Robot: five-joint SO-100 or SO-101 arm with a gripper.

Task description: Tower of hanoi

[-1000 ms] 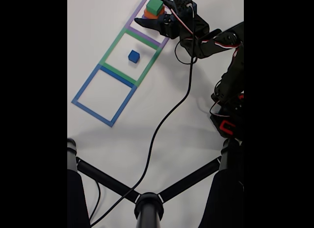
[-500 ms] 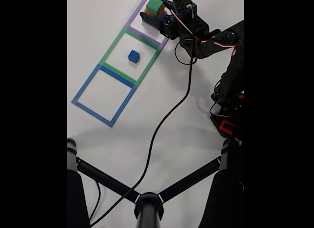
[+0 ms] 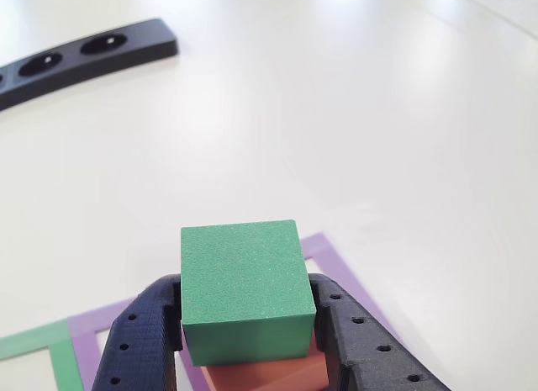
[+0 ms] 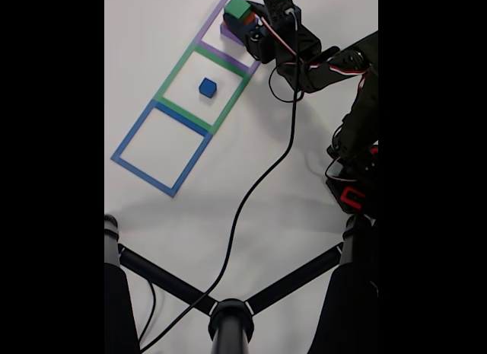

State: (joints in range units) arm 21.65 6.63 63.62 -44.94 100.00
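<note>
Gripper (image 3: pixel 249 345) straddling the green cube (image 3: pixel 244 288) atop the orange block (image 3: pixel 269 374) in the purple square (image 4: pixel 228 36), closed on it from both sides, since top pieces go first; small blue cube (image 4: pixel 208 87) parked in the green square (image 4: pixel 199 89).

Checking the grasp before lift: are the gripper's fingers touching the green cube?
Touching: in the other view, both fingers press flush against the green cube sides, no gap.

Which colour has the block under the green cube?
Orange-red block, seen best in the other view, beneath the green cube.
</note>
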